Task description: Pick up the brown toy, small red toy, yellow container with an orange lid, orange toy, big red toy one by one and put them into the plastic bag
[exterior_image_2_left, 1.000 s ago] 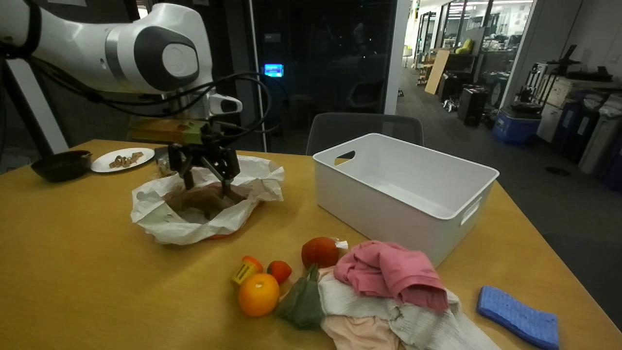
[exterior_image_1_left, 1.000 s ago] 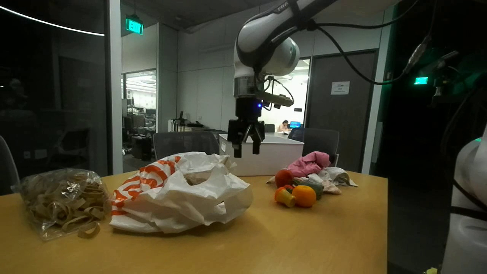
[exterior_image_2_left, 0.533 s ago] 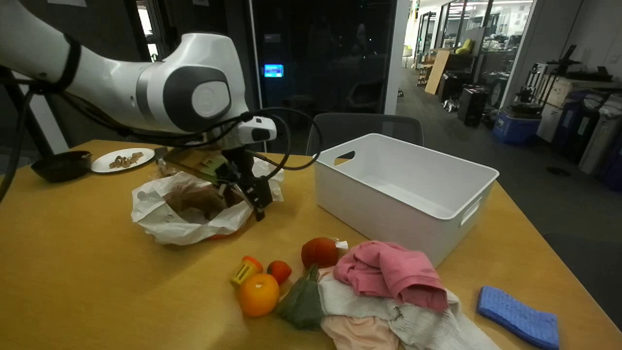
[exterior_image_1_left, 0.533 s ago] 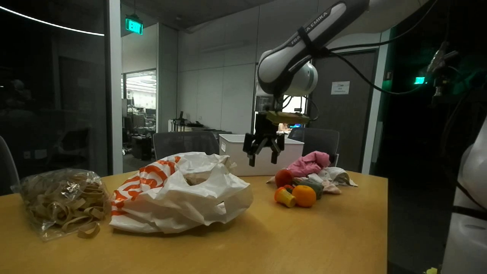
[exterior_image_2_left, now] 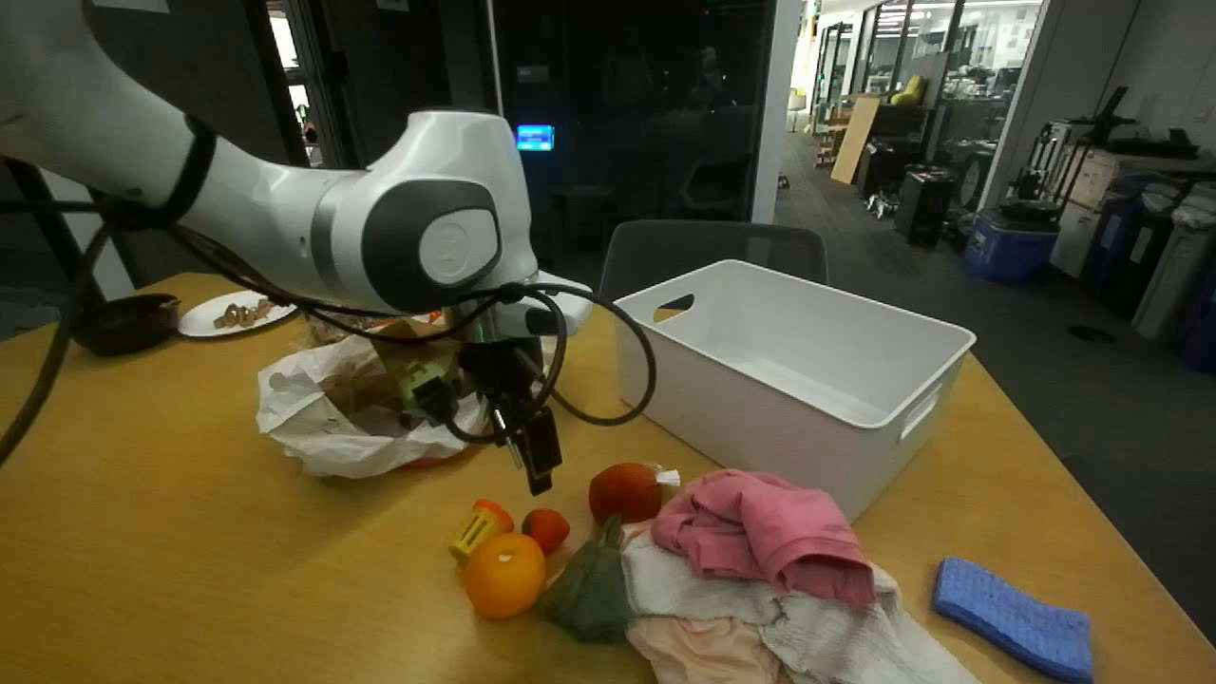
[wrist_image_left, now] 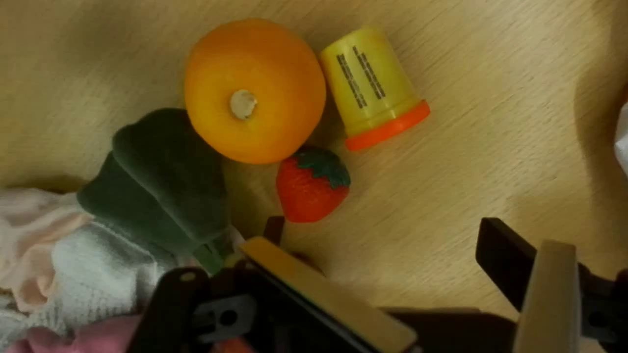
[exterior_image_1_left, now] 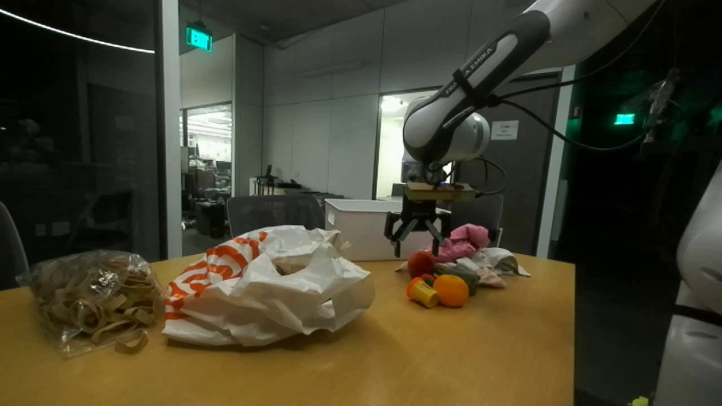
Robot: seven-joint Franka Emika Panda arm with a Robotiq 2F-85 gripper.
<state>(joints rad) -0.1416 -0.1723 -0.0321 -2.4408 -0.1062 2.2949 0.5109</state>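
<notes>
My gripper is open and empty above the table near the toys; it also shows in the wrist view. The small red strawberry toy lies just beyond the left fingertip. The orange toy touches it, with the yellow container with an orange lid alongside. The big red toy lies closer to the bin and is mostly hidden by the gripper in the wrist view. The white plastic bag lies open on the table; something brown shows inside. I cannot tell whether it is the brown toy.
A green toy touches the orange toy. Pink cloth and grey cloth lie beside it. A white bin stands behind. A blue sponge, white plate, black pan and clear bag are around.
My gripper has moved from above the plastic bag towards the toys and come lower. The toys and the bag have not moved.
</notes>
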